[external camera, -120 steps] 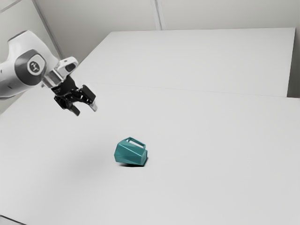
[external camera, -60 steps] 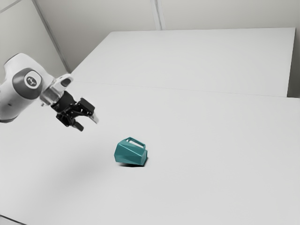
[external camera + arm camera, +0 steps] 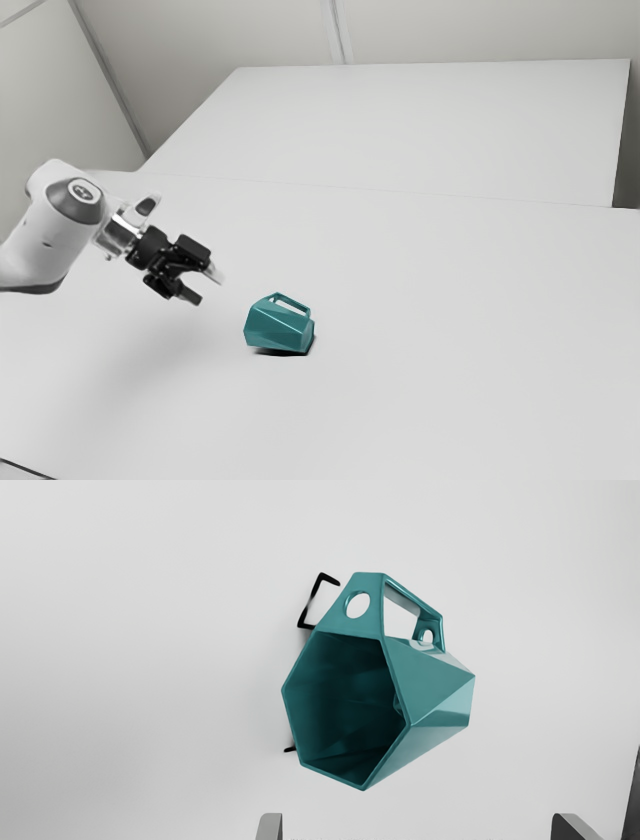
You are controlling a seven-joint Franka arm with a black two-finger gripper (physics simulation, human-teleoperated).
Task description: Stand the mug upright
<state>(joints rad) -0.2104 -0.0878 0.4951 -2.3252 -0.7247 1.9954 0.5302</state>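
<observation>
In the exterior view my gripper (image 3: 202,287) hangs above the table, up and to the exterior view's left of the mug, apart from it. The teal faceted mug (image 3: 279,327) lies on its side, its handle uppermost and its narrower base toward the exterior view's right. In the wrist view the mug (image 3: 430,680) turns its dark hollow mouth toward my hand, the handle rising from one side. The gripper (image 3: 416,825) is open there, its two fingertips wide apart and nothing held between them.
A white table (image 3: 420,380) carries the mug. Behind it stands a large white surface (image 3: 430,130), with pale wall panels farther back. A thin dark line (image 3: 28,469) crosses the exterior view's lower left corner.
My arm has come down and slightly toward the exterior view's right, bringing the gripper closer to the mug. The mug has not moved.
</observation>
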